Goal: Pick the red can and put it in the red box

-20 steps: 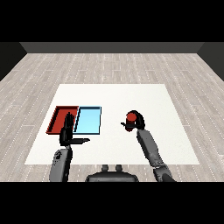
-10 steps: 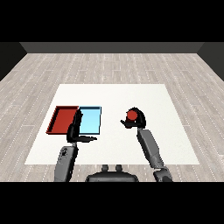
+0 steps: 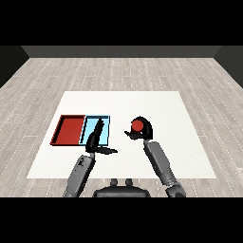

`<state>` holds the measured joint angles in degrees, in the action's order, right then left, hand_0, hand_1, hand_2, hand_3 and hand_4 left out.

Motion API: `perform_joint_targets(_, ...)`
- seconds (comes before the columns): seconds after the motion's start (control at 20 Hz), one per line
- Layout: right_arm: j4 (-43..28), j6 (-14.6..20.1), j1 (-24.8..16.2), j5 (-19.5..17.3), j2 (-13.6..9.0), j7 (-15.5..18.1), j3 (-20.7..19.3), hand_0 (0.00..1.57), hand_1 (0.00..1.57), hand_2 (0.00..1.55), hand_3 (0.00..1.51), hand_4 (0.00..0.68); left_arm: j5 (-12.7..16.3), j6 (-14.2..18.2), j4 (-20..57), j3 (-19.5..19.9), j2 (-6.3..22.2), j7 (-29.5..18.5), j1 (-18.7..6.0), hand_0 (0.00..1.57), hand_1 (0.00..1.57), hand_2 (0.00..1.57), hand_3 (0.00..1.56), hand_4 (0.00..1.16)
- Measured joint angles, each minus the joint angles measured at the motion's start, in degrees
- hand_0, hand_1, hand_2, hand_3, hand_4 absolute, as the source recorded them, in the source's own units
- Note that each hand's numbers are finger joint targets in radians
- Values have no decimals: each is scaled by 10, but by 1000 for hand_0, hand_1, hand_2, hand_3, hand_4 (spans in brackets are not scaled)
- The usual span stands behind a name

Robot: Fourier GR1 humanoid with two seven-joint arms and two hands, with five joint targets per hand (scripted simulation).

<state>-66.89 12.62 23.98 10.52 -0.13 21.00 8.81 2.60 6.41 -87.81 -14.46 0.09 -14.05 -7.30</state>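
My right hand (image 3: 141,129) curls round the red can (image 3: 137,125) right of centre, ready to carry it. The red tray (image 3: 60,130) lies at centre left, beside the light blue tray (image 3: 107,129). My left hand (image 3: 95,140) stays out of it, fingers straight over the blue one.

can (image 3: 137,125): red
left tray (image 3: 69,129): red
right tray (image 3: 105,126): light blue
table (image 3: 156,107): white
hands (image 3: 141,133): black
forearms (image 3: 160,160): grey
floor (image 3: 118,73): grey planks

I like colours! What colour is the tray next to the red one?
Light blue. The tray shows best in the head view.
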Motion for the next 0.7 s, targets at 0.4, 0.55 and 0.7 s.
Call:
perform_joint_targets(0.4, -17, 44, 1, 18, 1, 16, 64, 1392, 1392, 1403, 1393, 636, 23, 43, 19, -60, -1, 14, -36, 0, 0, 0, 0, 0)
perform_joint_targets(0.55, -34, 54, 4, 20, 1, 6, 83, 1377, 1377, 1406, 1401, 625, 29, 65, 34, -80, -1, 18, -55, 0, 0, 0, 0, 0)
perform_joint_targets(0.7, -55, 59, 5, 20, 1, -7, 94, 1392, 1392, 1409, 1400, 615, 27, 68, 27, -90, 0, 31, -58, 0, 0, 0, 0, 0)
